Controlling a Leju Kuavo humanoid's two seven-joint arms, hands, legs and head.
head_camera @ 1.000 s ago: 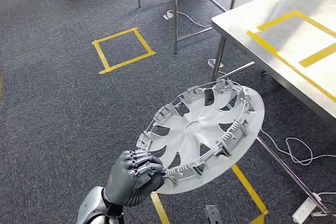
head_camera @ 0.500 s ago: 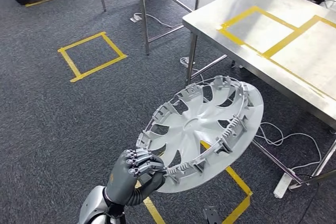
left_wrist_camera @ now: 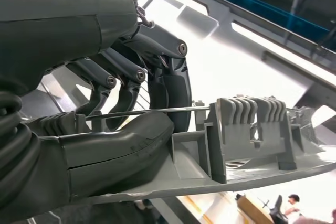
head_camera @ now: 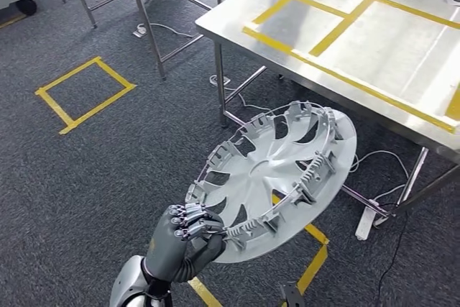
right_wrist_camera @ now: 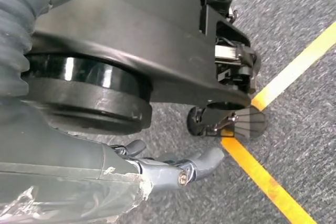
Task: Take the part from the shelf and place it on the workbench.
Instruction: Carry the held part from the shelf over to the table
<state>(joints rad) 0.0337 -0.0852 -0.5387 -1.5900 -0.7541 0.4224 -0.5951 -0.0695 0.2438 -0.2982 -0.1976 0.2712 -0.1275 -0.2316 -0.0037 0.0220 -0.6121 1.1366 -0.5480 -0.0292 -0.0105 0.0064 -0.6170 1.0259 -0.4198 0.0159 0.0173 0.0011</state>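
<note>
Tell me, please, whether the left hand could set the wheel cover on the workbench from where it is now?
Probably not yet. The left hand grips the wheel cover by its near rim, low over the carpet; the workbench top lies farther ahead, with nothing between them.

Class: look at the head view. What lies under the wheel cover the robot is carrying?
Under the wheel cover, gripped at its rim by the left hand, grey carpet and yellow floor tape show; the cover hides the floor directly beneath.
</note>
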